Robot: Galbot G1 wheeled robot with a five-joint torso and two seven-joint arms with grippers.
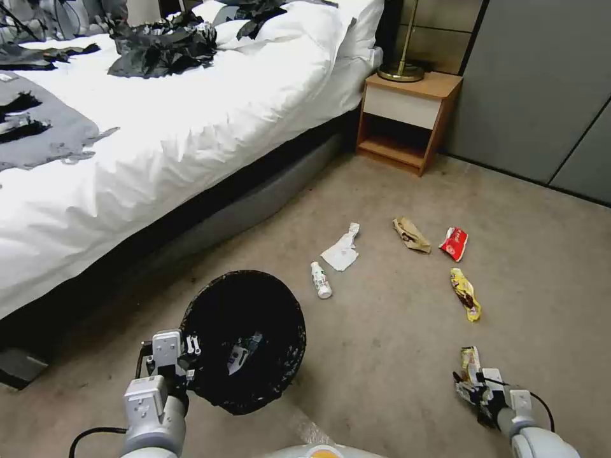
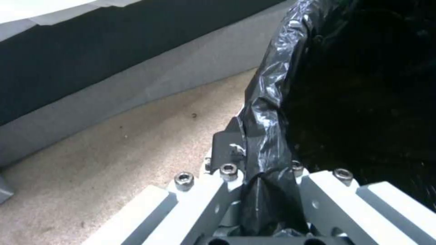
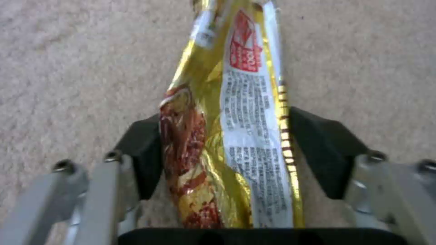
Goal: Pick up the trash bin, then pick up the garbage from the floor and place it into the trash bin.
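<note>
The trash bin point(image 1: 245, 340), its black liner facing up at me, is held at its near left rim by my left gripper point(image 1: 188, 356). In the left wrist view the left gripper point(image 2: 259, 153) is shut on the crinkled liner rim point(image 2: 268, 112). A silvery piece point(image 1: 245, 351) lies inside the bin. At the lower right, my right gripper point(image 1: 474, 385) is closing on a yellow snack wrapper point(image 1: 470, 361); its black pads point(image 3: 145, 149) are at both sides of that wrapper point(image 3: 231, 129) over the carpet. Other garbage lies on the floor: white tissue point(image 1: 342, 251), small white bottle point(image 1: 321, 280), brown paper bag point(image 1: 411, 234), red wrapper point(image 1: 454, 243), second yellow wrapper point(image 1: 466, 294).
A bed point(image 1: 159, 127) with white sheets and black clothes runs along the left, its dark base close beside the bin. A wooden nightstand point(image 1: 407, 117) with a brass lamp base stands at the back, and grey wall panels point(image 1: 541, 95) close off the right. Carpet lies bare between the litter and me.
</note>
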